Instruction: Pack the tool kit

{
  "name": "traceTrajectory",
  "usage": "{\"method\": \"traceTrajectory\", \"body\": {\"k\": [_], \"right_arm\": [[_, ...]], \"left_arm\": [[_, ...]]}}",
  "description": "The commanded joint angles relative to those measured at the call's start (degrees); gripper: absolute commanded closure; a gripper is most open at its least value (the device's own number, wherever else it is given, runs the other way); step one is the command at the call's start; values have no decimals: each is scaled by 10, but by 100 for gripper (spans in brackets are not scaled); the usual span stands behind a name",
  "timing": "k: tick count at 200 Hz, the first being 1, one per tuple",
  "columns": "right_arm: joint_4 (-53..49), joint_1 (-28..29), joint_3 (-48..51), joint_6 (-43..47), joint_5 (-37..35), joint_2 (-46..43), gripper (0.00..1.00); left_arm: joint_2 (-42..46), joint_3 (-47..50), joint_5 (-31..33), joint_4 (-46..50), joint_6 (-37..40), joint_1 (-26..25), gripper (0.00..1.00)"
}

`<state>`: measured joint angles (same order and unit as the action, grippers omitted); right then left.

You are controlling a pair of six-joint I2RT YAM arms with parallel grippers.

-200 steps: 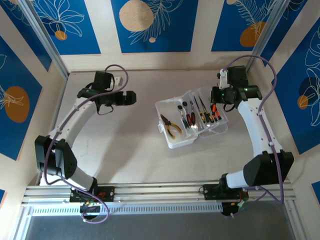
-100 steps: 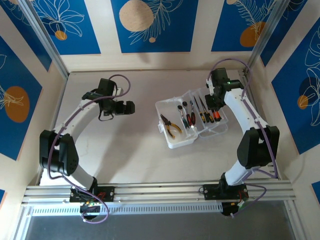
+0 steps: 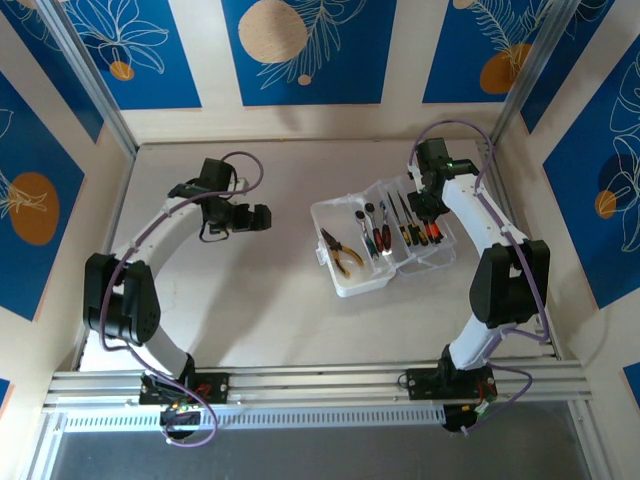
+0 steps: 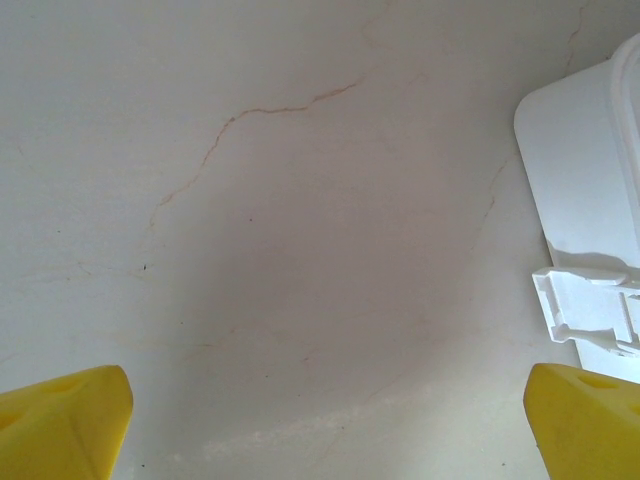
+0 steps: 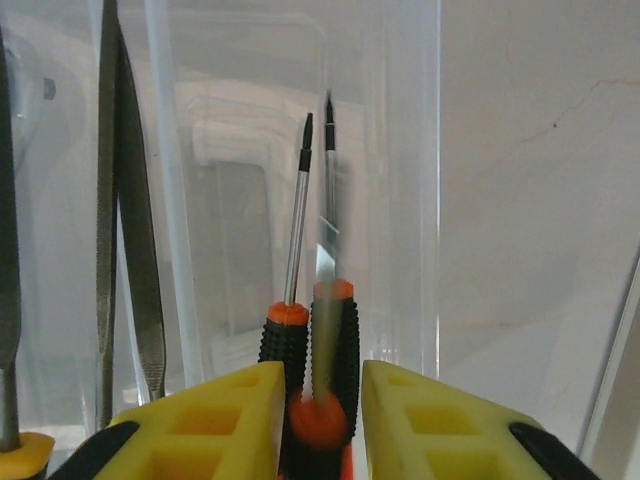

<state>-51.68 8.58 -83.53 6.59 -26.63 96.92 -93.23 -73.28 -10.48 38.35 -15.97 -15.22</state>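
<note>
Right arm folded inward; wrist view: right claw slack around screwdriver; left claw splayed.

Table: pale, matte, with hairline cracks. Back wall: cream, 3 blue panels with white leaf outlines. Aluminium rail along near edge.

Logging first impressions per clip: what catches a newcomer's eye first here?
The open clear case on the table, right of centre, holding yellow-handled pliers and screwdrivers. At its far right end the right gripper has its jaws either side of a black-and-orange screwdriver; the left gripper hangs wide open over bare table.
</note>
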Motion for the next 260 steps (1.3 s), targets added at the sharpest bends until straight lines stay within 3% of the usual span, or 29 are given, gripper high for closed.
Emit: {"method": "traceTrajectory", "body": {"k": [1, 34, 42, 67, 107, 156, 172, 194, 260], "right_arm": [[2, 3, -14, -1, 0, -8, 66], [-8, -4, -25, -25, 26, -48, 51], [-12, -11, -26, -42, 43, -63, 42], [-6, -48, 14, -140, 102, -143, 0], [16, -133, 179, -300, 176, -354, 1], [-5, -278, 345, -385, 278, -534, 2], [19, -293, 374, -400, 307, -533, 8], [53, -311, 395, -431, 342, -501, 27], [190, -358, 503, -501, 405, -430, 44]], "left_arm": [[-11, -8, -15, -2, 3, -2, 0], [-21, -8, -13, -2, 4, -5, 0], [-23, -7, -12, -4, 4, -7, 0], [-39, -11, -16, -15, -1, -30, 0], [-100, -43, -19, -33, -6, -79, 0], [-157, -79, -35, -54, -12, -103, 0], [-167, -84, -39, -60, -12, -106, 0], [-178, -86, -43, -67, -14, -109, 0], [-203, -91, -54, -81, -25, -110, 0]]}}
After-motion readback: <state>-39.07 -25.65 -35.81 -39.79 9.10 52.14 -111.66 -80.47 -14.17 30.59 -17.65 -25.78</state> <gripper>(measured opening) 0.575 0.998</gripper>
